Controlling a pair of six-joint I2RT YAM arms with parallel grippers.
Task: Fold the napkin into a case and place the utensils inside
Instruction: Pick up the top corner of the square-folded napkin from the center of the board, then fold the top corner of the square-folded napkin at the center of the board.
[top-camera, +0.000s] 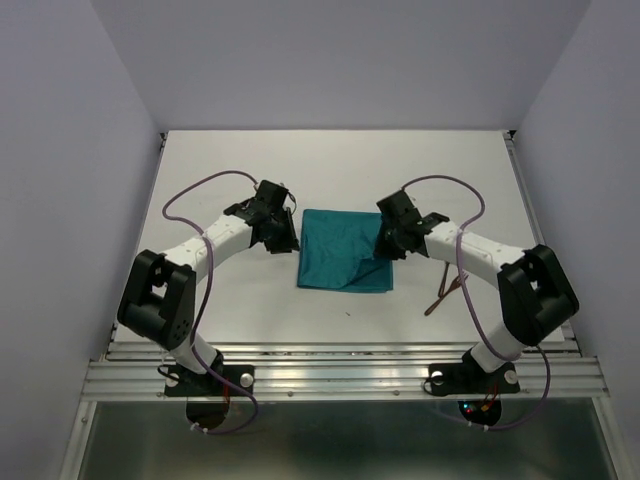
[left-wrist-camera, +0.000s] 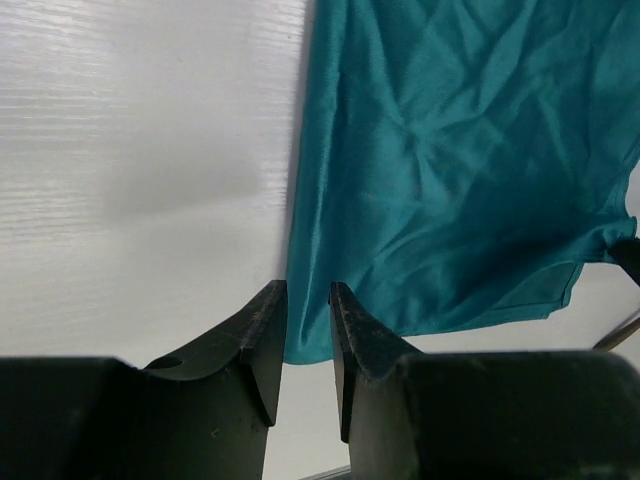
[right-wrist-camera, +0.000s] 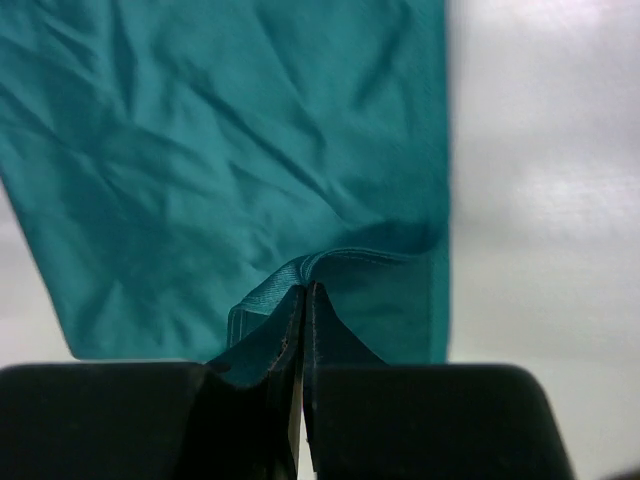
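Observation:
The teal napkin (top-camera: 340, 252) lies partly folded on the white table, its near right part doubled over. My left gripper (top-camera: 287, 236) sits at the napkin's left edge. In the left wrist view its jaws (left-wrist-camera: 308, 290) stand a little apart, with the napkin's (left-wrist-camera: 450, 170) edge and near corner showing in the gap on the table. My right gripper (top-camera: 390, 243) is at the right edge. In the right wrist view it (right-wrist-camera: 305, 290) is shut on a raised hem of the napkin (right-wrist-camera: 230, 150). The reddish-brown utensils (top-camera: 443, 297) lie on the table near the right arm.
The table (top-camera: 250, 300) is walled in by pale panels on the left, right and back. A metal rail (top-camera: 340, 375) runs along the near edge by the arm bases. Purple cables loop over both arms.

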